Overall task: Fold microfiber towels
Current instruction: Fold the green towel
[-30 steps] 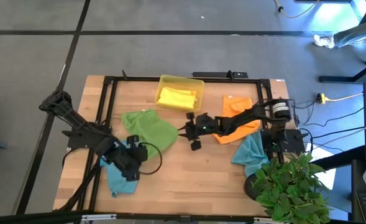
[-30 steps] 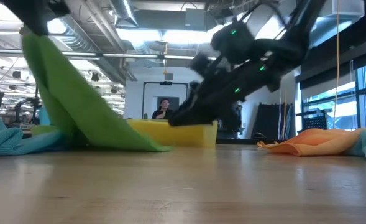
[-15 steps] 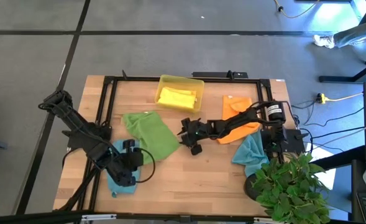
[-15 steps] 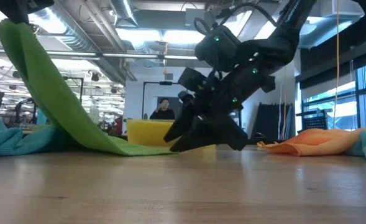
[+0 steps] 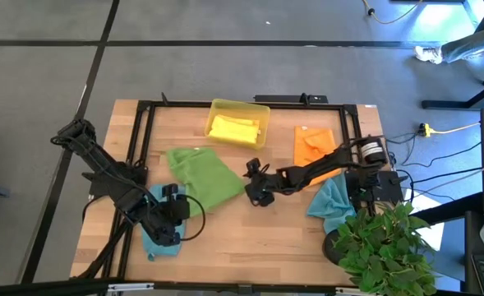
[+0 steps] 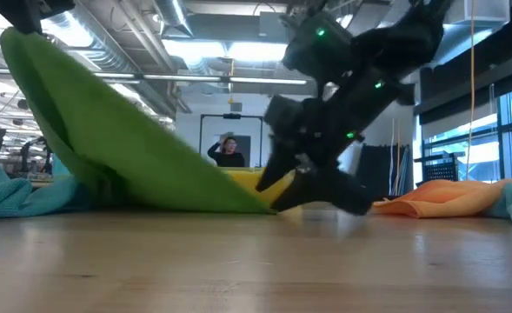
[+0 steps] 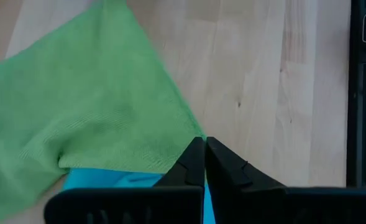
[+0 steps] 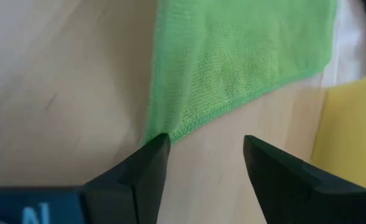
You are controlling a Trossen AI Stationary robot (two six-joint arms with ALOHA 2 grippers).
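Soft green microfiber towel (image 5: 202, 178) spread mid-table, one corner lifted, clamped in left gripper (image 7: 202, 163). Right gripper (image 8: 198, 163) low at opposite corner, fingers apart, nothing held. Teal-blue cloth (image 5: 154, 238) beneath left arm.

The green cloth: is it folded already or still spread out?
Still spread out, unfolded. The green cloth lies mostly open on the table, one corner pinched and lifted by the left tool; the right tool stands open at another corner.

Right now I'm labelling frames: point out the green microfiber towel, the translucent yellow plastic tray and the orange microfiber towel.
green microfiber towel (image 5: 202, 175), high view, its middle.
translucent yellow plastic tray (image 5: 214, 109), high view, its rim.
orange microfiber towel (image 5: 311, 142), high view, its bare middle.
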